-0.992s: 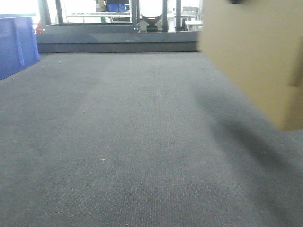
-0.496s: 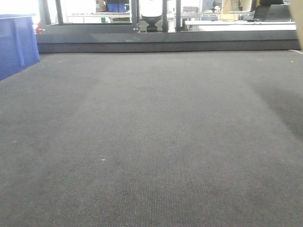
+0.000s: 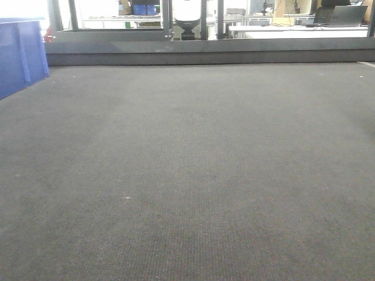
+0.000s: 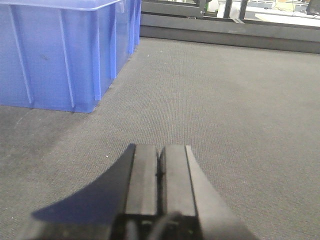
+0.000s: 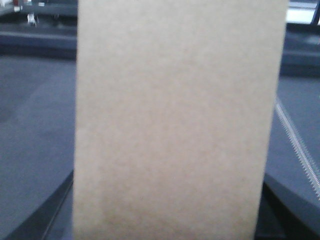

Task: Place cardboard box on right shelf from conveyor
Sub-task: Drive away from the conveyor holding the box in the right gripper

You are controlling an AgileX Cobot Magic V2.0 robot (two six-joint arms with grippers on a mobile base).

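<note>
The tan cardboard box (image 5: 180, 120) fills most of the right wrist view. My right gripper (image 5: 167, 217) is shut on it, and its dark fingers (image 5: 47, 215) show at either lower side of the box. The box hangs above the dark grey conveyor (image 3: 187, 175), outside the front view. My left gripper (image 4: 160, 150) is shut with nothing in it, low over the belt (image 4: 240, 110). The right shelf is out of view.
A blue plastic bin (image 4: 55, 55) stands on the belt to the left of my left gripper, and its corner shows in the front view (image 3: 20, 55). A dark raised rail (image 3: 205, 52) closes the belt's far edge. A white toothed strip (image 5: 300, 150) runs right of the box.
In the front view the box was at the upper right one second ago, slid off the right edge to a sliver, and is now gone, all but a bit of its shadow.
</note>
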